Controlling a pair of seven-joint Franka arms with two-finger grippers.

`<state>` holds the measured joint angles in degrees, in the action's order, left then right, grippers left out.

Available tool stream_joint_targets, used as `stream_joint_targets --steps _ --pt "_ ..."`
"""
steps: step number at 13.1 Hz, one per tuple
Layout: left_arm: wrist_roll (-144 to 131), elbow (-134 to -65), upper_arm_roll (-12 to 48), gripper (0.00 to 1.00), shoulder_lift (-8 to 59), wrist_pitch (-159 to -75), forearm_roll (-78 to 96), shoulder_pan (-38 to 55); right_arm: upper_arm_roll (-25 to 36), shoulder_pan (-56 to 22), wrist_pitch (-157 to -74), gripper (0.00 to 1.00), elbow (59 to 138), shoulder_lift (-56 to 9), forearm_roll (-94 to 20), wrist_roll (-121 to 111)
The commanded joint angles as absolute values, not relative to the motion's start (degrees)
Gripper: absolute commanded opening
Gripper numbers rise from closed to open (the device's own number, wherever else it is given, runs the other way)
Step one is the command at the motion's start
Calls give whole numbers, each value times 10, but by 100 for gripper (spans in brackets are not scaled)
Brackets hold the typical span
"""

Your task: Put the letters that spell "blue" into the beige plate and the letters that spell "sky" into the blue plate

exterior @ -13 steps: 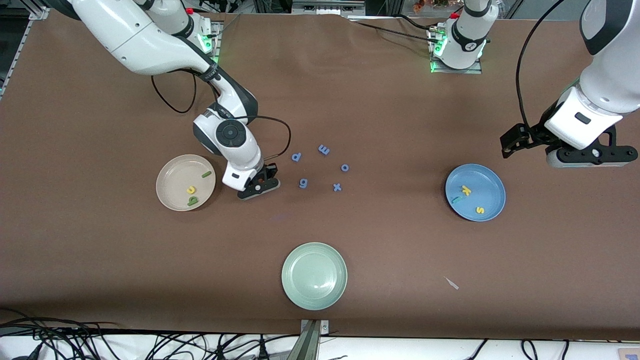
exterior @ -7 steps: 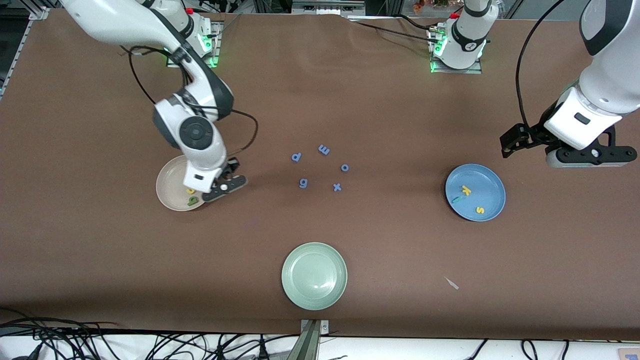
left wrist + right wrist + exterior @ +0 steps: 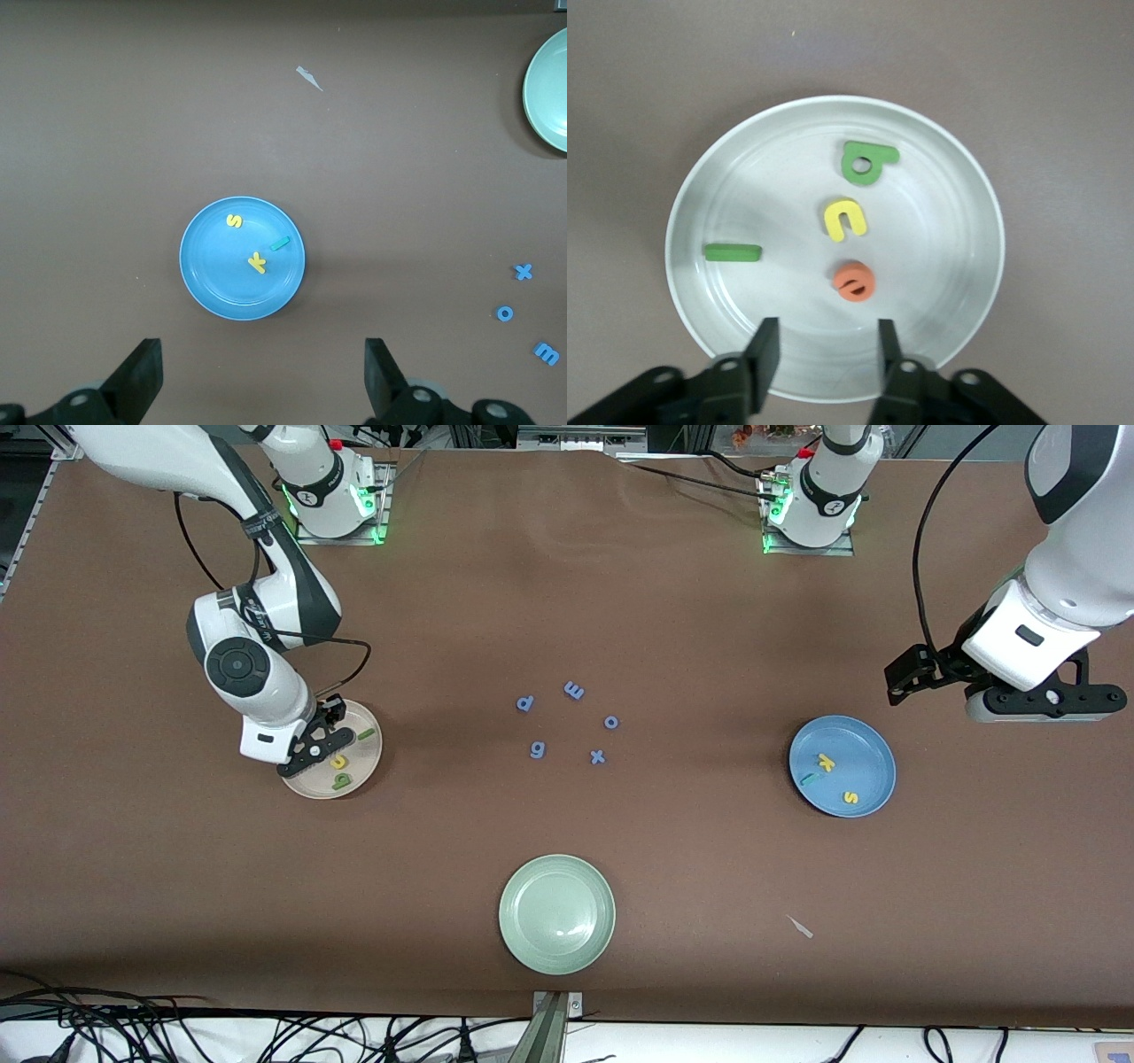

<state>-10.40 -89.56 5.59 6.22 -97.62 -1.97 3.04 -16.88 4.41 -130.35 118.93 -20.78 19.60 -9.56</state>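
Right tool over the beige plate, all four "blue" letters lying in it.

The right tool (image 3: 822, 354) hangs over the beige plate (image 3: 368, 766) with its jaws parted and nothing between them; in the plate lie the green b (image 3: 866, 163), yellow u (image 3: 845, 220), green l (image 3: 733, 252) and orange e (image 3: 854, 282). The left tool (image 3: 257, 376) waits spread wide and empty near the blue plate (image 3: 873, 748), which holds the yellow s (image 3: 850, 797), yellow k (image 3: 826, 762) and teal l (image 3: 808, 779).
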Motion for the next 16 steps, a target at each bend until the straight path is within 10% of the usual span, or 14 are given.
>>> stream_joint_targets --steps 1,16 --pt "-95 -885 50 100 63 -963 -5 33 -171 42 -1305 99 1195 -181 170 -96" --pt "-76 -882 64 100 60 -941 -9 33 -150 43 -855 100 916 -7 44 -47"
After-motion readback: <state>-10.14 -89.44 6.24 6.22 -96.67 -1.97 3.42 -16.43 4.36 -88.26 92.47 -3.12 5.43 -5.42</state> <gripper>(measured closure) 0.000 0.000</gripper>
